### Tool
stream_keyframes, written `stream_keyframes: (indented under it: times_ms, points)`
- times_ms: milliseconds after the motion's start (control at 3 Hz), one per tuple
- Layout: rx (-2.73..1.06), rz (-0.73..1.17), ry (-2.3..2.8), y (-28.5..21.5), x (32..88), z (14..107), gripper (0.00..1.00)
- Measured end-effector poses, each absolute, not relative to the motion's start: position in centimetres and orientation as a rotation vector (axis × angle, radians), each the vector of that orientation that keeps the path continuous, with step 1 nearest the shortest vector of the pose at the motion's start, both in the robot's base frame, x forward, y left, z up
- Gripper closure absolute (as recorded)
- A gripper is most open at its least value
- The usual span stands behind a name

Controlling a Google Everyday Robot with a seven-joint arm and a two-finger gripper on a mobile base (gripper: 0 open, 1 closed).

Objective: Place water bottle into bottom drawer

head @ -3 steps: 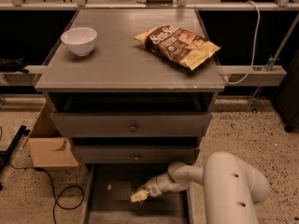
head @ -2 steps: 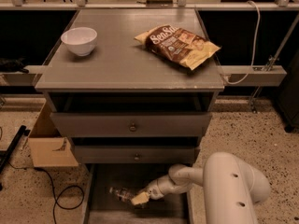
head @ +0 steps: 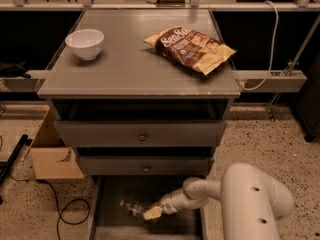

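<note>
Since 1 s ago, uncovered water bottle (head: 131, 207) lying on bottom drawer (head: 117, 225) floor, lower centre of frame, just left of end effector (head: 152, 213); grip state: cannot tell.

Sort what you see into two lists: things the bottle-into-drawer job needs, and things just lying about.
Job: bottle, lying in the bottom drawer; gripper, low in that drawer beside the bottle.
Lying about: bowl and chip bag on the cabinet top; cardboard box on the floor.
</note>
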State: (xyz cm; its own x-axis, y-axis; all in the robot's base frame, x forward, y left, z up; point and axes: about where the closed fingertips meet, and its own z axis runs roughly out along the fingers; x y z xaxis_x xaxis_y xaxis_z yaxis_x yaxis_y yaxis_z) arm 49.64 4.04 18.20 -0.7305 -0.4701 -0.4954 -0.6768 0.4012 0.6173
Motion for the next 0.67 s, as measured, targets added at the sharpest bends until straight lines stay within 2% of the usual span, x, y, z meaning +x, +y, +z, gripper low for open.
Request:
stream_keyframes:
  times_ms: [667]
  points:
    - [-1.005, 1.157, 2.435, 3.93, 50.32, 18.73, 1.0]
